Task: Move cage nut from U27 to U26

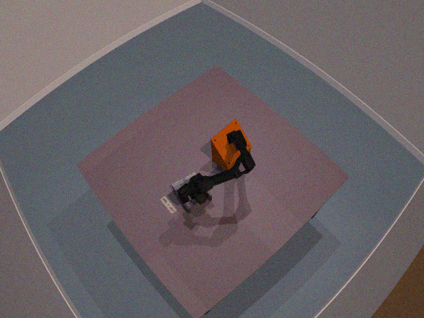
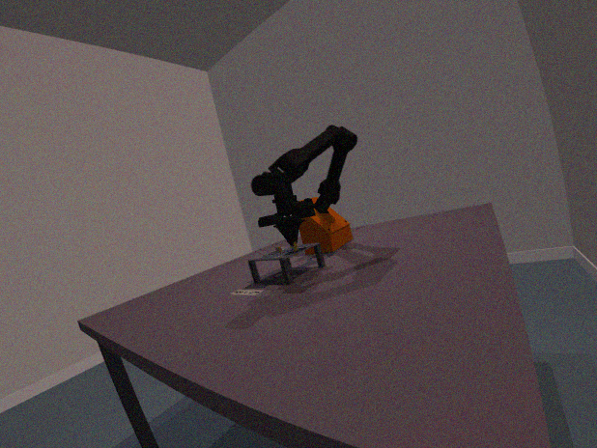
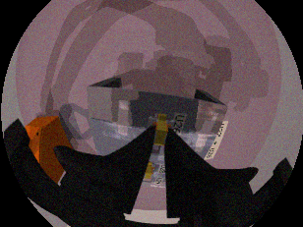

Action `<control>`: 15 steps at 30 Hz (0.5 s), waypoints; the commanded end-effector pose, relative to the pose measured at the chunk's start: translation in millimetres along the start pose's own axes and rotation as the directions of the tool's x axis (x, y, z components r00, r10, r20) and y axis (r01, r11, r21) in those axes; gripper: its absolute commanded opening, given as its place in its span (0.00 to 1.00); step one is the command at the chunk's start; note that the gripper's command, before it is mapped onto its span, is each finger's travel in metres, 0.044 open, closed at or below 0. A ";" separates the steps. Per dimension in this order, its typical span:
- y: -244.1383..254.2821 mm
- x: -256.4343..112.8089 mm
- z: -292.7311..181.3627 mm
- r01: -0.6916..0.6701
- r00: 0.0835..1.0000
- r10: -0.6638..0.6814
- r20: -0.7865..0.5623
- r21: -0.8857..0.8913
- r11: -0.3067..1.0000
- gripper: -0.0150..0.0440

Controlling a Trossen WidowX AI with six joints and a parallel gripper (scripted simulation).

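The grey rail plate [image 1: 184, 181] [image 2: 267, 258] [image 3: 110, 139] stands on legs. My gripper [image 2: 294, 242] [image 3: 161, 129] is shut on a yellow cage nut [image 2: 296, 247] [image 3: 160, 137], low at the plate and beside a printed hole label [image 3: 180, 123] that seems to read U26. Whether this nut is seated in a hole or just above one cannot be told. The other yellow nut [image 2: 278, 249] [image 3: 149, 170] sits on the plate, apart from the held one. The spring wings and the holes are hidden or too small to tell. In the top view the arm covers the fingertips and both nuts.
The orange block [image 1: 223, 145] [image 2: 326, 234] [image 3: 46, 141] at the arm's base stands close behind the rail. A white printed card [image 1: 168, 204] [image 2: 246, 293] [image 3: 216, 140] lies on the table [image 1: 144, 137] [image 2: 386, 309] beside the rail.
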State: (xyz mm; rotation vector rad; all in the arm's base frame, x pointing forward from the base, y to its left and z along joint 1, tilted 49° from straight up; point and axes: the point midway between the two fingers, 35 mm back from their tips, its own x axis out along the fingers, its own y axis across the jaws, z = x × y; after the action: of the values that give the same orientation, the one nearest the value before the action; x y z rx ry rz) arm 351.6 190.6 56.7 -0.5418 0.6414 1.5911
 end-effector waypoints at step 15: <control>0.3 -0.5 0.5 0.026 1.000 -0.026 -0.004 0.000 1.000 0.30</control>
State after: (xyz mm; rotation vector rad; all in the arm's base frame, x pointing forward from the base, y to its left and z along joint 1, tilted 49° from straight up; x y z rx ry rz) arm 350.6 190.9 55.9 -0.5453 0.6370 1.5747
